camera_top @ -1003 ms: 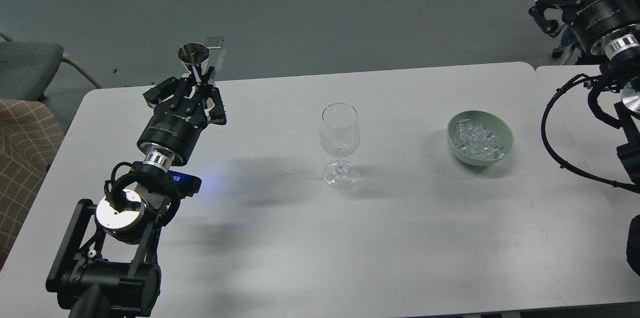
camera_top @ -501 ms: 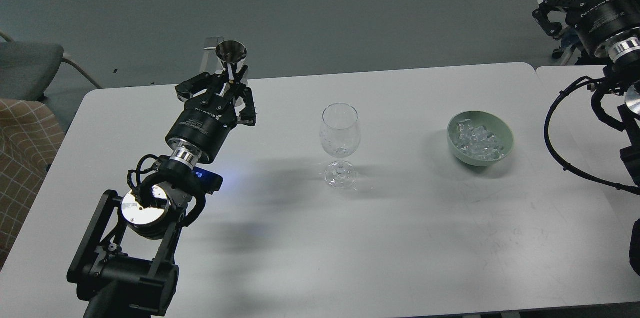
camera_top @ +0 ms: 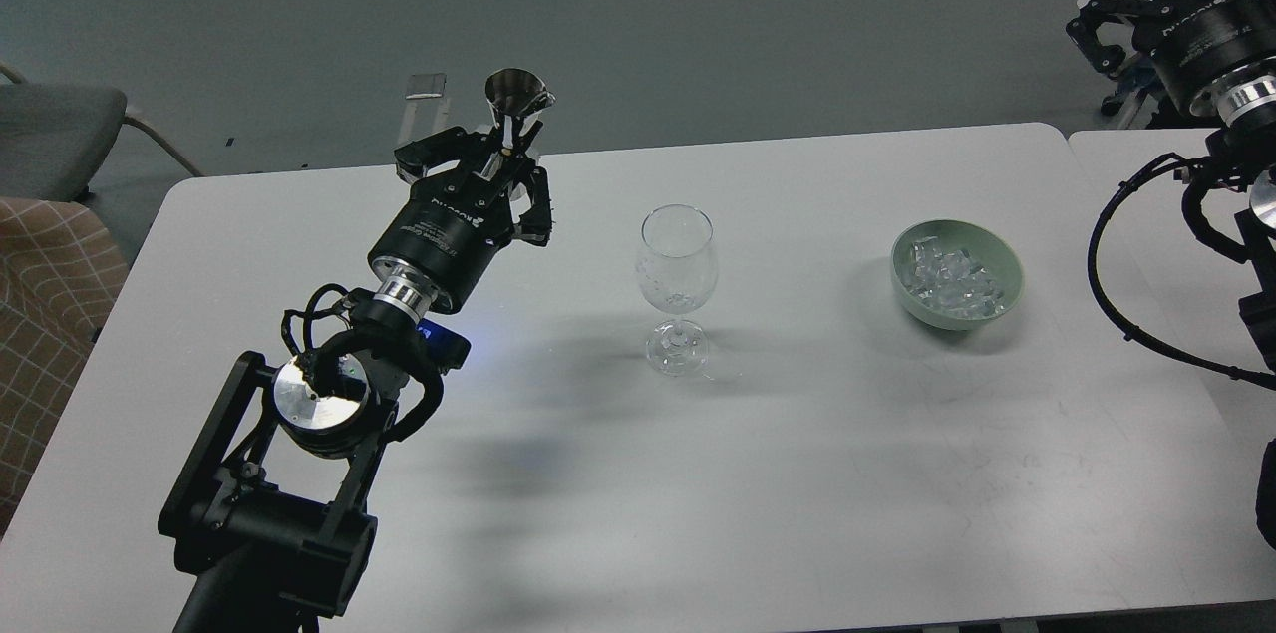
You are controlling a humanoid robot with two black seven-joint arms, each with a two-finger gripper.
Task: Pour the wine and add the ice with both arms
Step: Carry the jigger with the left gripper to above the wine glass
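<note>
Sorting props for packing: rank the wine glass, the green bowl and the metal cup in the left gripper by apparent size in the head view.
1. Wine glass, tallest.
2. Green bowl, wider than the glass but lower, so these two are close.
3. Metal cup held by the left gripper, plainly smallest, though it is raised off the table.

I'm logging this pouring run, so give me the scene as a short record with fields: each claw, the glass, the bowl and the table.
left claw: shut on small metal cup, held above the table's far edge, left of the glass
right claw: at far right, raised, holding nothing; open or shut unclear
wine glass: upright, mid-table
green bowl: right of the glass, holds ice
table: white
</note>
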